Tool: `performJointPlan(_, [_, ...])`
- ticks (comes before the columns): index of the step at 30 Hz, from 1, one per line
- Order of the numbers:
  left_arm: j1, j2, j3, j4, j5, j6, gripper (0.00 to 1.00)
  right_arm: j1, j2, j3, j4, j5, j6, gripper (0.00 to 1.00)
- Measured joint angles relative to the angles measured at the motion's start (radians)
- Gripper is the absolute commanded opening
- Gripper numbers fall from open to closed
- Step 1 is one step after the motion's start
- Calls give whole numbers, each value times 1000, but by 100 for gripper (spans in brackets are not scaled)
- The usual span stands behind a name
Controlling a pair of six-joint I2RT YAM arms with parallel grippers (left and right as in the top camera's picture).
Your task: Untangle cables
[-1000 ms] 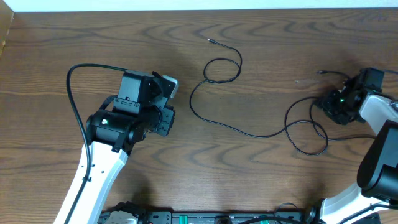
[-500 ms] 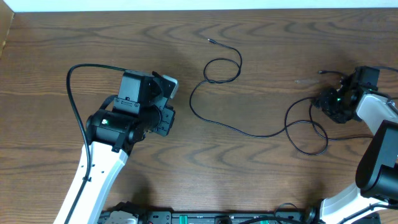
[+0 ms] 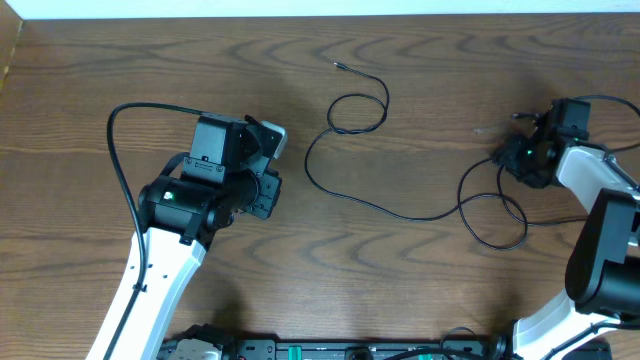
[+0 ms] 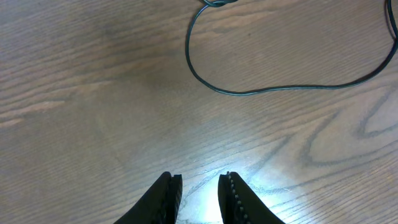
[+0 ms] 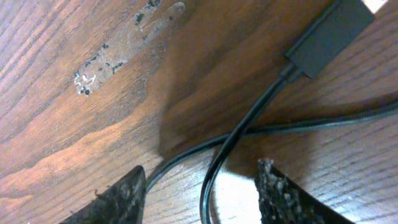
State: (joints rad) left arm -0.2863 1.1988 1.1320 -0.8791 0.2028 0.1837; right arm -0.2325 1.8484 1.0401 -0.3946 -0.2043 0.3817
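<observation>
A thin black cable [image 3: 345,190] runs from a small tip [image 3: 340,66] through a loop [image 3: 360,110] and across the table to tangled loops [image 3: 497,215] at the right. My right gripper [image 3: 512,158] sits low over that tangle's upper end. In the right wrist view it [image 5: 202,167] is open, with two crossing cable strands [image 5: 249,124] lying between its fingers and a black plug [image 5: 329,31] just beyond. My left gripper [image 3: 270,188] hovers left of the loop. It [image 4: 199,177] stands slightly open over bare wood, and the cable [image 4: 267,91] curves well ahead of it.
The table is dark wood, with its far edge [image 3: 320,14] against a white strip. A pale scuff mark [image 5: 124,46] lies in front of the right gripper. The left arm's own thick black cable [image 3: 115,150] arcs at the far left.
My right gripper has shifted left and slightly toward the far edge along the tangle. The left arm and the long cable have not moved.
</observation>
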Motion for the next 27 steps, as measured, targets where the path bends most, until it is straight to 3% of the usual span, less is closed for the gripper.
performJointPlan(2, [0, 0, 0, 0, 0, 0, 26, 4, 6, 5, -2, 14, 7, 11])
performJointPlan(4, [0, 0, 0, 0, 0, 0, 26, 6, 17, 6, -2, 24, 26, 1])
performJointPlan(16, [0, 0, 0, 0, 0, 0, 26, 8, 23, 11, -13, 25, 87, 1])
performJointPlan(21, [0, 0, 0, 0, 0, 0, 27, -2, 12, 25, -105, -14, 94, 1])
performJointPlan(27, [0, 0, 0, 0, 0, 0, 27, -72, -188, 103, -134, 8, 77, 1])
